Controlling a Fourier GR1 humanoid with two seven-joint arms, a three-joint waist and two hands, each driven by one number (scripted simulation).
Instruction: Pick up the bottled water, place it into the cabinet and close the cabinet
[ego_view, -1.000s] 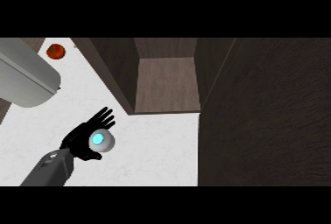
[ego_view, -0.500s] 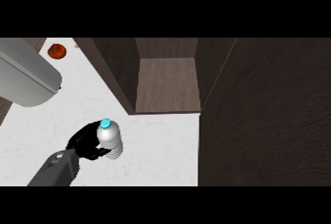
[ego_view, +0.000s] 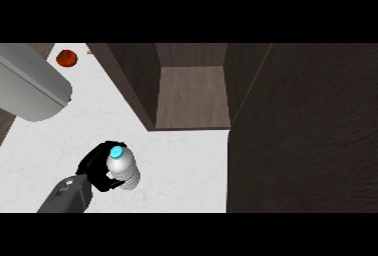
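The bottled water (ego_view: 123, 170) is a clear ribbed bottle with a light blue cap, seen from above at the lower left over the white counter (ego_view: 184, 165). My left hand (ego_view: 94, 166) is shut on it, black fingers curled round its left side and base, with the grey forearm coming in from the lower left. The open cabinet (ego_view: 192, 95) of dark wood stands up and to the right of the bottle; its brown inner floor shows with nothing on it. My right hand is not in view.
A tall dark wooden panel (ego_view: 303, 130) fills the right side beside the cabinet opening. A large grey rounded object (ego_view: 29, 85) lies at the upper left. A small red round thing (ego_view: 67, 58) sits behind it on the counter.
A second ago the hand was open beside the bottle, at its left. Its fingers have since curled round it, and the bottle's side now shows and looks larger, as if raised.
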